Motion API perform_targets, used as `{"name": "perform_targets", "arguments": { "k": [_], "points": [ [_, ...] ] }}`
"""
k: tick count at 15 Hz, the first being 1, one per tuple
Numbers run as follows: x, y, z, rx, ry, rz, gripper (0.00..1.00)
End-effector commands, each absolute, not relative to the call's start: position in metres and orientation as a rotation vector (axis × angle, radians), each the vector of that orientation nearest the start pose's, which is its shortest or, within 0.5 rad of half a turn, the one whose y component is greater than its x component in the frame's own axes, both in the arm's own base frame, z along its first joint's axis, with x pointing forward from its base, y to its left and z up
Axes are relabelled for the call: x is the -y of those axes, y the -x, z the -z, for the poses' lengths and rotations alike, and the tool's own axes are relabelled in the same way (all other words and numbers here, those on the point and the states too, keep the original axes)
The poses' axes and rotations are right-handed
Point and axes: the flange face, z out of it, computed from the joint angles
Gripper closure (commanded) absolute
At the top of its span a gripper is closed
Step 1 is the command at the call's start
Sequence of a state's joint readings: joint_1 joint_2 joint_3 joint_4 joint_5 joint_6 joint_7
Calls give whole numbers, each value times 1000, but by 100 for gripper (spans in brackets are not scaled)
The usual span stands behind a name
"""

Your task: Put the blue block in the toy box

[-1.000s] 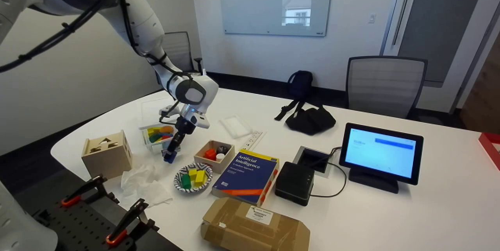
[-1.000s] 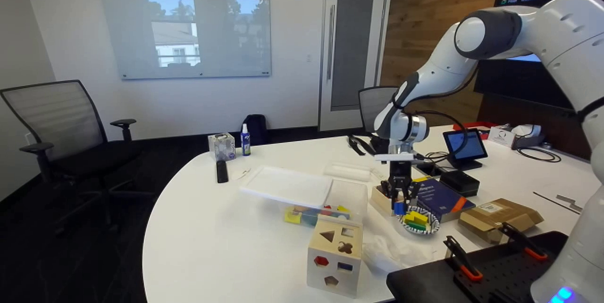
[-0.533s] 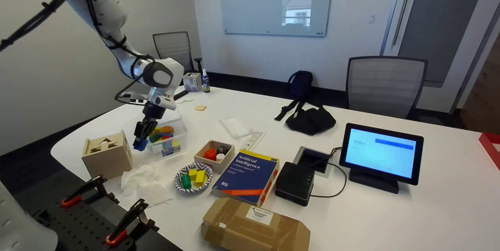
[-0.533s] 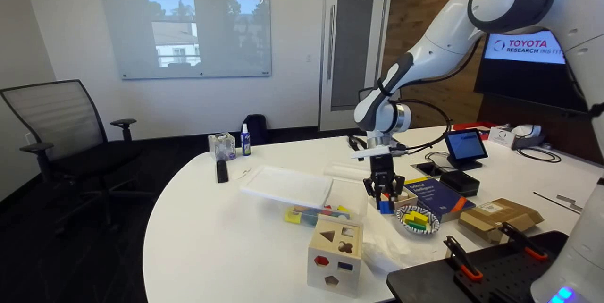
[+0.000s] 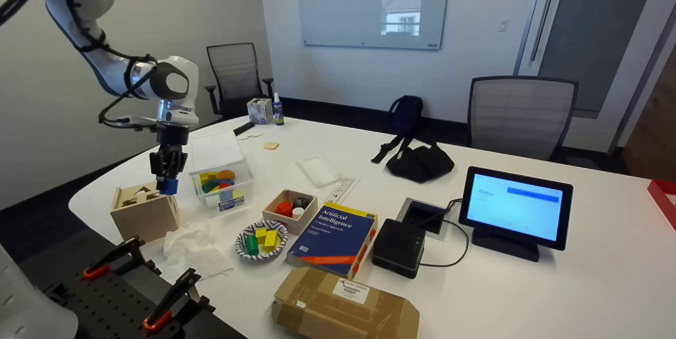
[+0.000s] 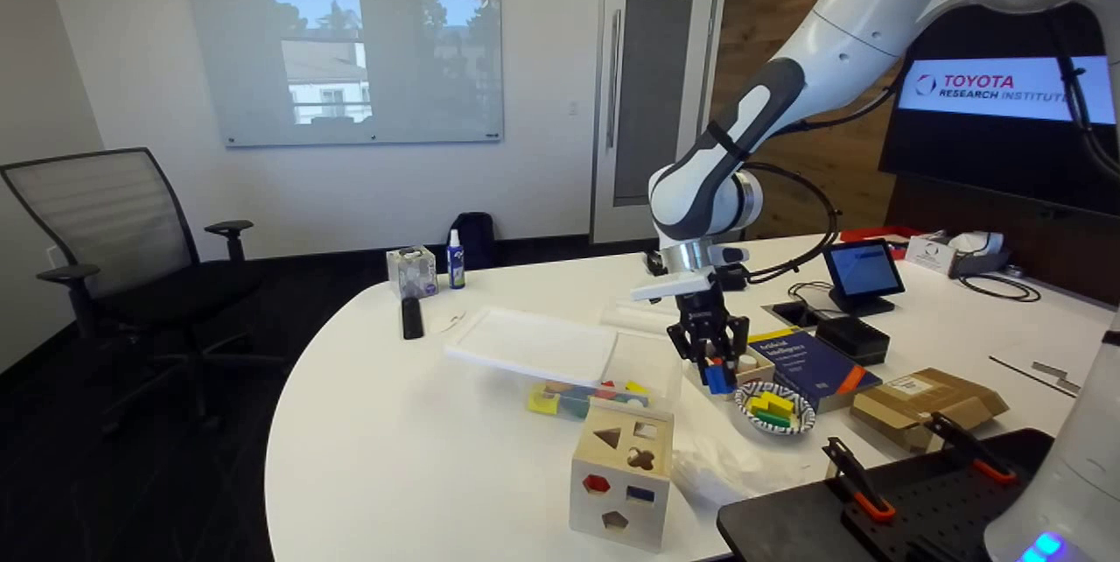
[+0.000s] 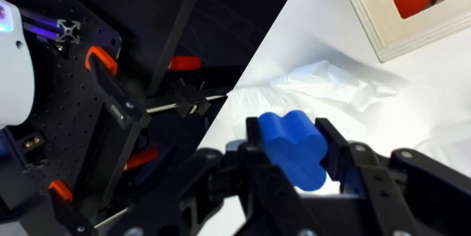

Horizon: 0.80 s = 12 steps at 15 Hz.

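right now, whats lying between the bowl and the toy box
A crumpled white sheet lies between the bowl and the toy box in both exterior views; the wrist view shows a strip of table between sheet and toy box.

Free air lies over the toy box point(image 6: 618, 481), a clear tub point(image 5: 245, 185) beside it

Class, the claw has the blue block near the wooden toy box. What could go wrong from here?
The claw holds the blue block to one side of the toy box; opening now would probably drop it outside, perhaps onto the crumpled white sheet.
The block's lobed outline resembles the box's clover-shaped hole; a slight twist might jam it.
It juts below the claw, so carried low it could strike the box.
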<state>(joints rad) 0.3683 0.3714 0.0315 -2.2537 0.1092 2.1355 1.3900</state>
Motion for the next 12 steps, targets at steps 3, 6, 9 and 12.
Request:
{"name": "perform_targets", "arguments": {
  "k": [3,6,9,12],
  "points": [
    [-195,-426,-177,-1706,2955,-563,59],
    [-181,-425,-176,-1708,2944,-577,59],
    [-179,-425,-176,-1711,2940,-578,59],
    [-181,-425,-176,-1706,2943,-578,84]
  ]
}}
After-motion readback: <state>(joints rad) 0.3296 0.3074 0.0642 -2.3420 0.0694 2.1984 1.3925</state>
